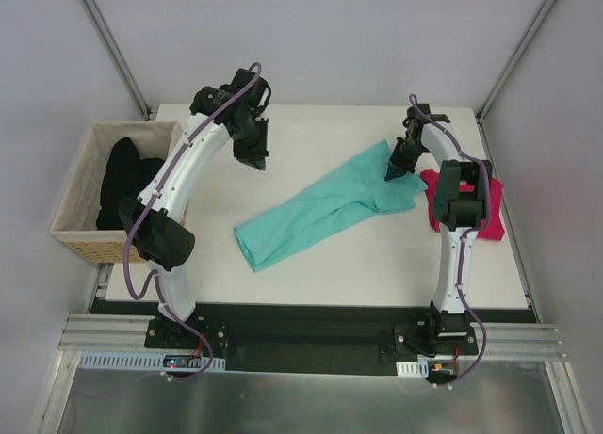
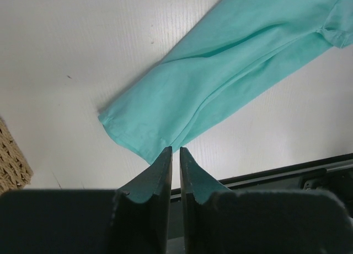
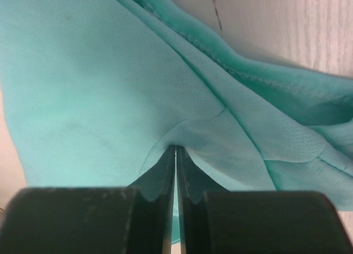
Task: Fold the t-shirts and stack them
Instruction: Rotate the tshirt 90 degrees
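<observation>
T-shirt (image 1: 311, 213) diagonal, inside table (image 1: 377, 265) edges

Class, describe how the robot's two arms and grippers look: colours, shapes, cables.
The left arm and right arm are white shells with black joints, a purple cable looping along each. The left gripper and right gripper have dark, tapering wedge-shaped fingers.
</observation>
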You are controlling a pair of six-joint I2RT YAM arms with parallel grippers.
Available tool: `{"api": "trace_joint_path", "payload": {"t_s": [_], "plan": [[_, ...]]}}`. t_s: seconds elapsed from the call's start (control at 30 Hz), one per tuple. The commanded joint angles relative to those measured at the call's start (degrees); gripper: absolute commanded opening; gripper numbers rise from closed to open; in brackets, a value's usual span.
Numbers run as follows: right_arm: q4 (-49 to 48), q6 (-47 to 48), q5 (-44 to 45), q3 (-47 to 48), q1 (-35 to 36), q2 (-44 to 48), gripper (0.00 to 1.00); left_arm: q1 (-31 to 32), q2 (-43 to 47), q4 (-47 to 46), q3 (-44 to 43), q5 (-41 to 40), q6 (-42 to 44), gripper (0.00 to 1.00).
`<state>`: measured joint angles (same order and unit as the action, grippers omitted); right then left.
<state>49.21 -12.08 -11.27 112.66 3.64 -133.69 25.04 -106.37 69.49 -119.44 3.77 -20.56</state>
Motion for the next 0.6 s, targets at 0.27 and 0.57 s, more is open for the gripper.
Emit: {"api": "trace_joint_path", "payload": {"t_s": [0.27, 0.57], "plan": [[6.2, 8.1, 4.4, 8.6, 0.0, 5.4, 0.25, -0.3, -0.8, 1.6, -1.6, 0.6, 0.6, 0.07], [-0.5, 6.3, 5.4, -6.9, -1.1, 12.5, 0.27, -0.3, 0.9, 0.8, 1.4, 0.7, 0.3, 0.05]]}}
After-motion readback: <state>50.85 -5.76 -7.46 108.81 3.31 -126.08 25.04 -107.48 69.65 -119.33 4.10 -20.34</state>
